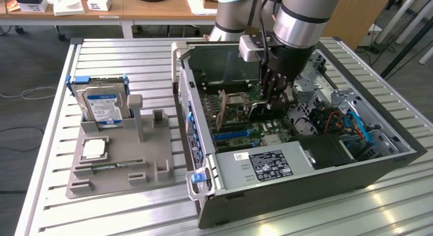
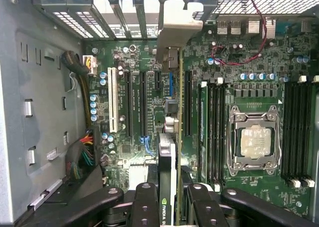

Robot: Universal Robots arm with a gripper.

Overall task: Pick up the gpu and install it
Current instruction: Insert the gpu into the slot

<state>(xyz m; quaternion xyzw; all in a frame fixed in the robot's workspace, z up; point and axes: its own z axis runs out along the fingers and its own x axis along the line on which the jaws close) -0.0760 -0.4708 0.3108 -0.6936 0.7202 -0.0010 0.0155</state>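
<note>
Claw (image 2: pixel 172 209) half-closed, gripping the gpu (image 2: pixel 167 155)
One gpu held edge-on inside the case (image 1: pixel 291 195); one hard drive (image 1: pixel 101 105) outside it.

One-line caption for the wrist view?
The gpu, held edge-on in the jaws, in line with the motherboard slots.

A silver metal table (image 1: pixel 101 58) with a top of long ribbed slats carries everything. Two things rest directly on it. Towards the exterior view's left sits a flat grey moulded holder (image 1: pixel 121 188) with upright posts and pockets. Just beside it, on the exterior view's right, a dark computer case (image 1: pixel 304 195) lies on its side with its open side facing up, covering much of that half of the slats.
</note>
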